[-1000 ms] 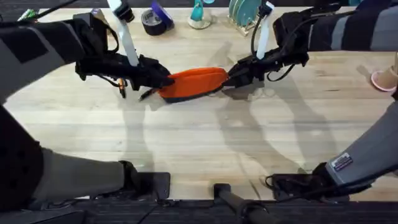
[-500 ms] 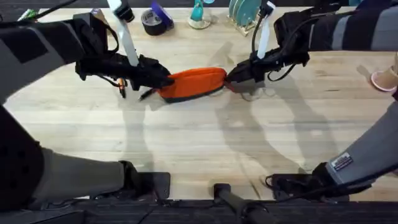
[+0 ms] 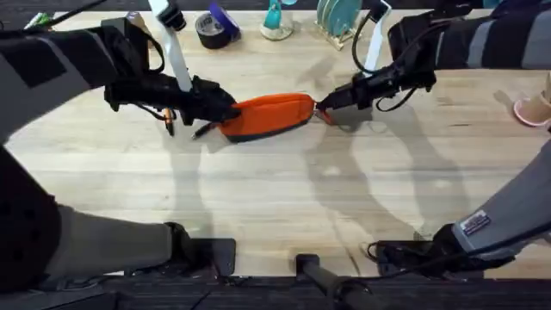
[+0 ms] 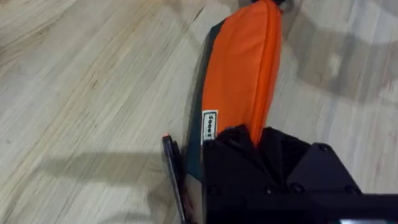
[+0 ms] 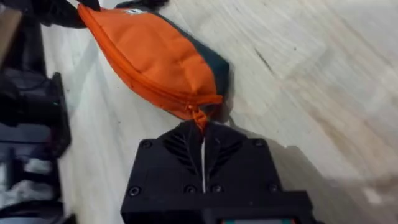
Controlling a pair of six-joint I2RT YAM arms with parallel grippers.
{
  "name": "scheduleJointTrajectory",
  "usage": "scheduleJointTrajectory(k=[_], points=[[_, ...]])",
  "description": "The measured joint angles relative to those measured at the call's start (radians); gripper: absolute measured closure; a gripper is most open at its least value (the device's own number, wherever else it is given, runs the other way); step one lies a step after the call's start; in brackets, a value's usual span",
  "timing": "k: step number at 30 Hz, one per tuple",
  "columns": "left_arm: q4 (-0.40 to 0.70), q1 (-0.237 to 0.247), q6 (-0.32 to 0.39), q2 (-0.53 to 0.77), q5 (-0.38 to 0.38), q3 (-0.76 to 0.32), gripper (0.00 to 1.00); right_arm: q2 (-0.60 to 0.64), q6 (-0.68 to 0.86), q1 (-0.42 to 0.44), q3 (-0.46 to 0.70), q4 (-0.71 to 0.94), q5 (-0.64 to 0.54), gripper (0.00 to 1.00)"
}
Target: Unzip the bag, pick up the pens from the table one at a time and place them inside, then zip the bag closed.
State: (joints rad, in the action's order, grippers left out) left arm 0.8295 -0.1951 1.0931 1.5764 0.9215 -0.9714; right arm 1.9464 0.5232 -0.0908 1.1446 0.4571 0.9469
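The orange bag point(image 3: 269, 114) lies on the table point(image 3: 275, 198) at mid-back, navy underside toward the front. My left gripper point(image 3: 225, 112) is shut on its left end; the left wrist view shows the bag point(image 4: 245, 68) running away from my gripper point(image 4: 249, 140). My right gripper point(image 3: 323, 109) is shut on the small orange zipper pull point(image 5: 200, 117) at the bag's right end point(image 5: 155, 56), and the zipper seam looks closed. An orange pen point(image 3: 170, 121) and a dark pen point(image 3: 204, 130) lie just left of the bag, partly under my left arm. The dark pen point(image 4: 174, 180) lies beside the bag.
Along the back edge stand a roll of dark tape point(image 3: 215, 29), a teal object point(image 3: 275, 21) and teal plates in a rack point(image 3: 338, 17). A pink cup point(image 3: 534, 108) sits at the right edge. Bare wood spreads in front of the bag.
My right gripper has shifted slightly right, off the bag's end, now holding the zipper pull out from it. The left gripper, bag and pens have stayed put.
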Motion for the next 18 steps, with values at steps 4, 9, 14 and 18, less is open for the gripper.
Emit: scheduleJointTrajectory(k=[4, 9, 14, 18], points=[[0.000, 0.000, 0.000, 0.000, 0.000, 0.000, 0.958, 0.000, -0.042, 0.003, 0.000, 0.024, 0.005, 0.971], [0.000, 0.000, 0.000, 0.000, 0.000, 0.000, 0.958, 0.000, -0.061, 0.000, 0.000, 0.031, 0.005, 0.972], [0.000, 0.000, 0.000, 0.000, 0.000, 0.000, 0.958, -0.006, -0.075, 0.000, 0.001, 0.041, 0.005, 0.972], [0.000, 0.000, 0.000, 0.000, 0.000, 0.000, 0.958, -0.032, -0.087, -0.001, 0.017, 0.093, 0.003, 0.972]])
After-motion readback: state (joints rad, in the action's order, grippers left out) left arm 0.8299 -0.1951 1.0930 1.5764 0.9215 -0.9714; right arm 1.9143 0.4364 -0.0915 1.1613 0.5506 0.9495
